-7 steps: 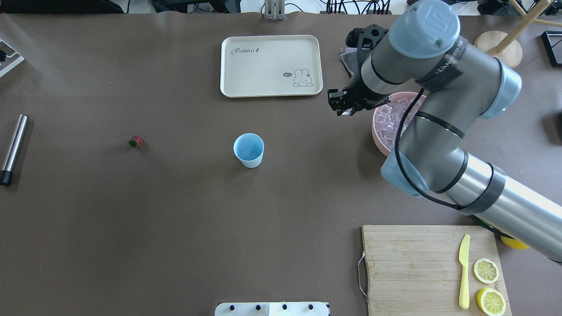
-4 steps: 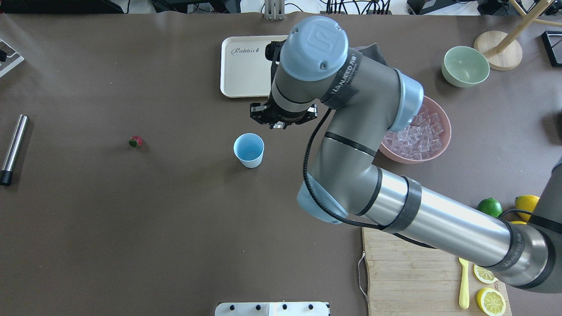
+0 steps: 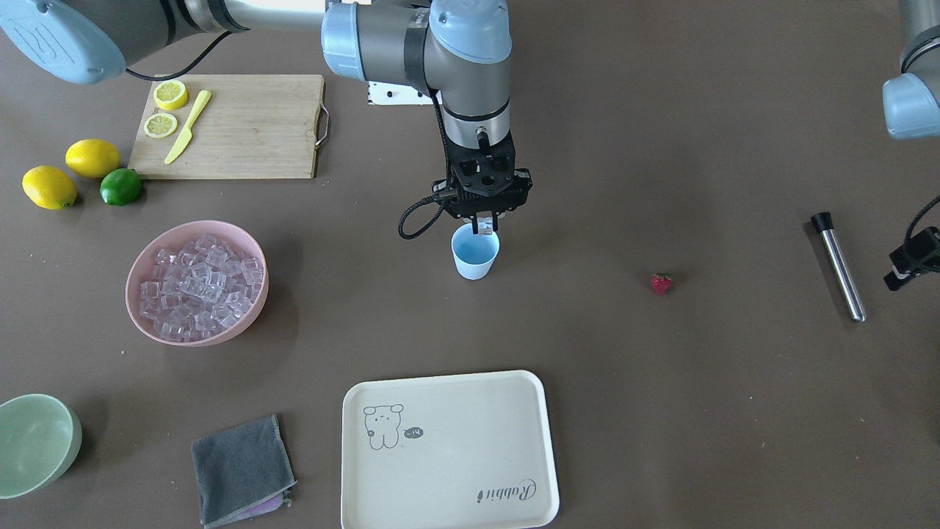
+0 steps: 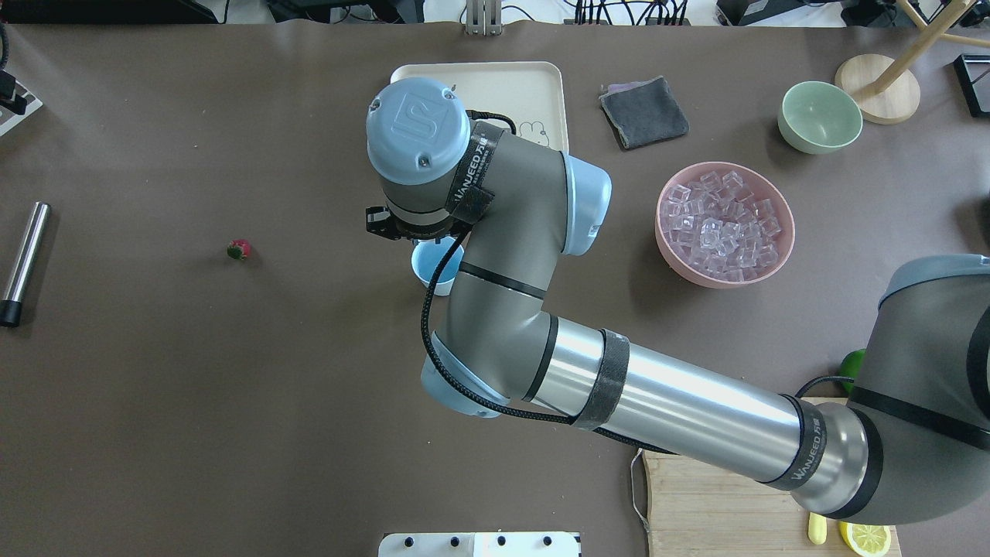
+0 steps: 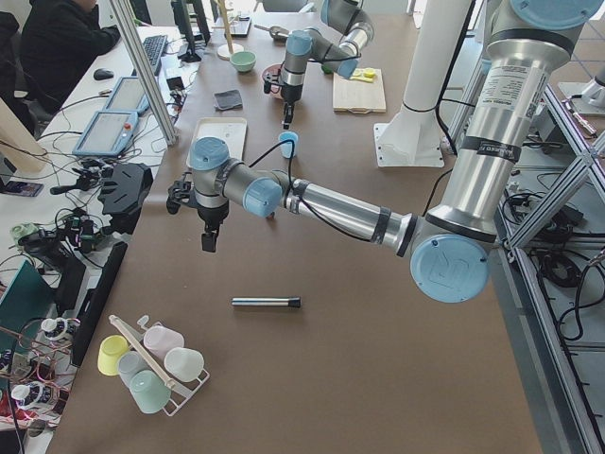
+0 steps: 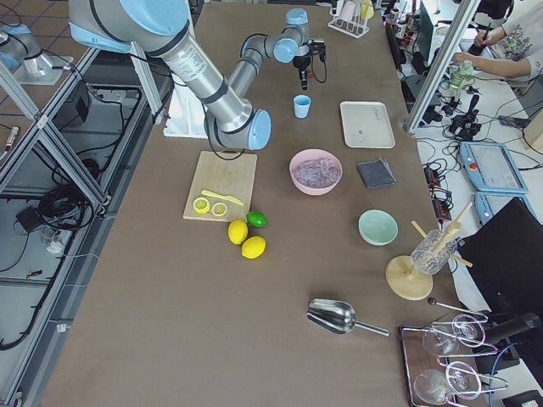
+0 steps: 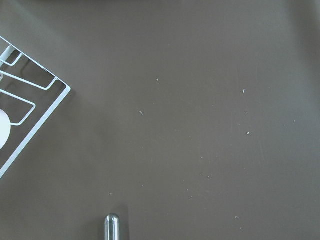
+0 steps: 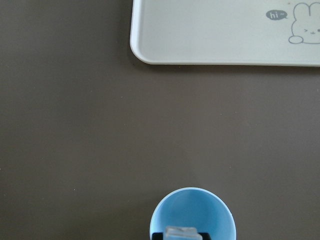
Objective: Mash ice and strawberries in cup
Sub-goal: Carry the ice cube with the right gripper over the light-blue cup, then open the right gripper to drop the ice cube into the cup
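The light-blue cup [image 3: 474, 257] stands mid-table; it also shows in the overhead view [image 4: 430, 267] and the right wrist view [image 8: 192, 212]. My right gripper [image 3: 484, 225] hangs straight over the cup's mouth, shut on one clear ice cube [image 8: 181, 232]. More ice [image 3: 197, 285] fills the pink bowl [image 4: 781, 255]. The strawberry [image 3: 661, 283] lies alone on the table, well apart from the cup, also seen overhead [image 4: 239, 249]. My left gripper [image 5: 208, 241] hovers near the table's left end; I cannot tell if it is open or shut.
A steel muddler [image 3: 839, 267] lies near the left arm. A cream tray [image 3: 448, 448], grey cloth [image 3: 241, 459], pale green bowl [image 3: 33, 441], cutting board [image 3: 242, 125] with lemon slices and a knife, lemons and a lime [image 3: 120, 186] surround the work area.
My right arm has swung left from over the pink ice bowl to above the cup, carrying the ice cube. The cup and strawberry have not moved.
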Robot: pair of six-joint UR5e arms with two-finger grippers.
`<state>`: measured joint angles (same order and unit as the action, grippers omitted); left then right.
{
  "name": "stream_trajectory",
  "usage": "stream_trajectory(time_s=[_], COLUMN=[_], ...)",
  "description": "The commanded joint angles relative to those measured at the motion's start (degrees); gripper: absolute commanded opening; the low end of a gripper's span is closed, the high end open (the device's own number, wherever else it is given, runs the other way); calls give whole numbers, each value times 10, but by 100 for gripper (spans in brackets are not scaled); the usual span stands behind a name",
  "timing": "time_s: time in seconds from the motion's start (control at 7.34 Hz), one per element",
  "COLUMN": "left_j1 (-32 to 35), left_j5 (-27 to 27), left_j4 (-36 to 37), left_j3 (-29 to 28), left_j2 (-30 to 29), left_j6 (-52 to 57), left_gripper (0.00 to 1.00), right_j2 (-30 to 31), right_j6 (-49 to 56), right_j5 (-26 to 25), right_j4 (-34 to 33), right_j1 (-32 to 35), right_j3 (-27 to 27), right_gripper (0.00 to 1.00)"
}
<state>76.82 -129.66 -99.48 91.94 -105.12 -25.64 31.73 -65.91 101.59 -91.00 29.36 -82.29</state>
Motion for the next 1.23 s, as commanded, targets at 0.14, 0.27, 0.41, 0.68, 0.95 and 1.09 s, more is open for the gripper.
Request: stream_trajectory(time_s=[0.14, 0.27, 0.41, 0.68, 0.95, 1.09], left_j1=[-5, -13, -14, -16, -16, -17], left_j5=[-1, 0, 0, -1, -1, -1], left_j4=[-5, -21, -26, -26, -26, -26], left_j3=[10, 9, 9, 11, 12, 12], left_j2=[-4, -2, -2, -3, -4, -4], left_j6=[-31, -32, -32, -32, -33, -34], left_gripper=[98, 98, 98, 98, 98, 98], right_j2=[4, 5, 5, 6, 11, 12], right_j6=[2, 1, 1, -3, -6, -1], right_j5=[-8, -8, -9, -26, -31, -31], right_j4=[21, 21, 21, 21, 21, 21], right_j1=[-3, -6, -6, -15, -16, -16], right_j3=[21, 20, 20, 21, 20, 19], right_gripper=[0, 0, 0, 31, 99, 99])
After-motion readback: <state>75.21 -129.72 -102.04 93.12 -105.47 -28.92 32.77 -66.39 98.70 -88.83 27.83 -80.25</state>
